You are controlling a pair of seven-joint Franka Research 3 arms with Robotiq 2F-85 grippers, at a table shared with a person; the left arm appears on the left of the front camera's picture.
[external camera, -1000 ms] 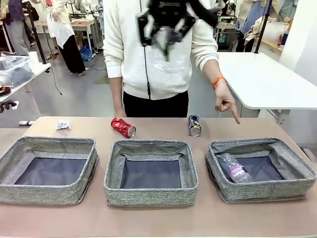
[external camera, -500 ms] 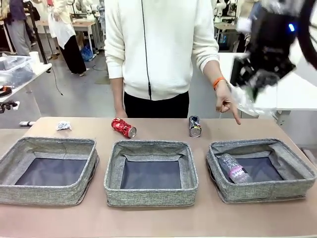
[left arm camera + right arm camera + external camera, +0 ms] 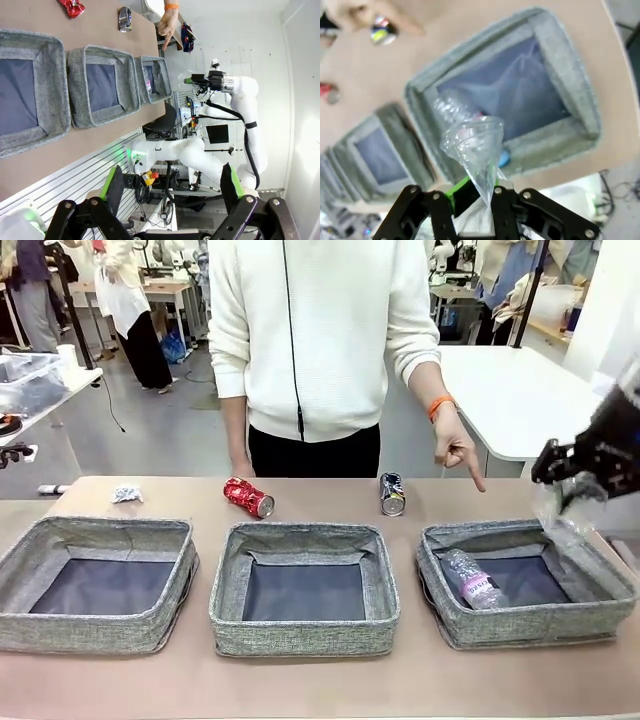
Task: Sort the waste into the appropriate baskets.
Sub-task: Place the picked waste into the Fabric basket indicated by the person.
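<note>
My right gripper is shut on a clear plastic bag, which hangs crumpled over the back right corner of the right basket. In the right wrist view the same bag sticks up from the shut gripper above that basket. A purple-labelled bottle lies inside it. A red can, a dark can and a paper wad lie on the table behind the baskets. The left gripper is open, high and off to the side of the table.
The left basket and the middle basket hold nothing. A person stands at the far side, one hand pointing down at the right basket. A white table stands behind on the right.
My right arm has swung from high above the middle over to the right and come down, carrying the clear bag to just above the right basket. The person's hand keeps pointing.
</note>
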